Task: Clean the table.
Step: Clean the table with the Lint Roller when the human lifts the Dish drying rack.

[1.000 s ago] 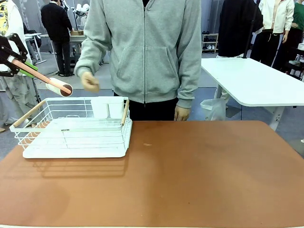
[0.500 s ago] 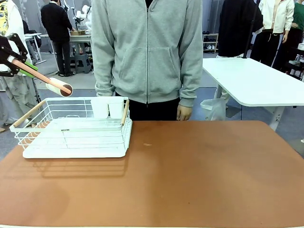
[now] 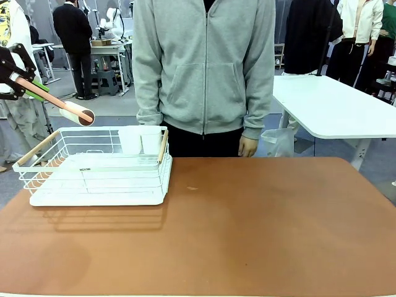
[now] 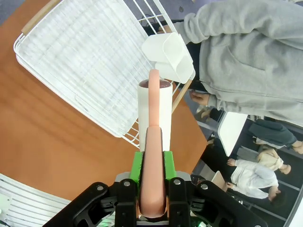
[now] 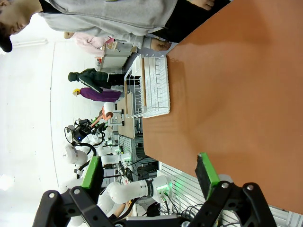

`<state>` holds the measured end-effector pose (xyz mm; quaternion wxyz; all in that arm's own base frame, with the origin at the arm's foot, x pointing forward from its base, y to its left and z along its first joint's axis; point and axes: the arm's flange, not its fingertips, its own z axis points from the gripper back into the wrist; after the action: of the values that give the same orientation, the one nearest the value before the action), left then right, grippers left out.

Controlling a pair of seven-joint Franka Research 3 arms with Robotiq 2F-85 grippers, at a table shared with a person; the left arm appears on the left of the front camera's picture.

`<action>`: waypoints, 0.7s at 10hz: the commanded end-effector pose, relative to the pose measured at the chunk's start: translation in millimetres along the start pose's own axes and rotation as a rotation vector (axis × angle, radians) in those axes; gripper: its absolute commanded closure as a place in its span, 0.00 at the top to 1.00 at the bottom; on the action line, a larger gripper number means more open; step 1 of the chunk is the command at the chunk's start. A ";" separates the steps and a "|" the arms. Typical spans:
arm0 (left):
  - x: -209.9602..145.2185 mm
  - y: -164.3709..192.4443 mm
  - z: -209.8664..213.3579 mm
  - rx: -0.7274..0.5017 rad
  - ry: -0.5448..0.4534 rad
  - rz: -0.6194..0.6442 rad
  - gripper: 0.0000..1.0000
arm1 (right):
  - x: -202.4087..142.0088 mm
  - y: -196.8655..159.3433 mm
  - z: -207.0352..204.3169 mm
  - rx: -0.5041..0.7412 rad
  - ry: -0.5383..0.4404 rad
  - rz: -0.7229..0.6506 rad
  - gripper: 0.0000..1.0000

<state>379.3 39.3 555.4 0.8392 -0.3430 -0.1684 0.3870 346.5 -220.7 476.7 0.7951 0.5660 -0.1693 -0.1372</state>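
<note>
At near side of front view: table [image 3: 260, 235], reddish-brown, matte, with rounded corners. Long axis laid left to right across picture; short axis leading away toward person [image 3: 204, 68] standing at far edge in grey zip hoodie, one hand [image 3: 249, 146] hanging just behind rim.

On table's left part: white wire dish rack [image 3: 124, 166] with wooden handles at both ends, long side parallel to table's long axis. Two white cups [image 3: 140, 140] hooked on far rail near right handle. Small dark label on front rail; lettering too small to read.

Left gripper [image 4: 152, 163] clamped narrow on pink handle of lint roller [image 3: 77, 113]. Roller's axis slanting down and rightward in front view, white roll end leading, above rack's far left corner and clear of it.

Right gripper [image 5: 147, 172] spread wide, nothing between green pads, raised above table's surface.

Beyond far right corner: white table [image 3: 334, 105], apart from brown one.
</note>
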 end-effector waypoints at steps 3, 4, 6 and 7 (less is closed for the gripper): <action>0.1 -0.4 0.4 -0.003 0.000 0.002 0.00 | 0.4 2.7 1.1 0.016 -0.004 0.010 1.00; 0.1 -0.4 0.4 -0.003 0.000 0.002 0.00 | 0.4 2.7 1.1 0.016 -0.004 0.010 1.00; 0.1 -0.4 0.4 -0.003 0.000 0.002 0.00 | 0.4 2.7 1.1 0.016 -0.004 0.010 1.00; 0.1 -0.4 0.4 -0.003 0.000 0.002 0.00 | 0.4 2.7 1.1 0.016 -0.004 0.010 1.00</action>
<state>379.3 39.3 555.4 0.8392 -0.3430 -0.1684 0.3870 346.5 -220.7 476.7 0.7951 0.5660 -0.1693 -0.1372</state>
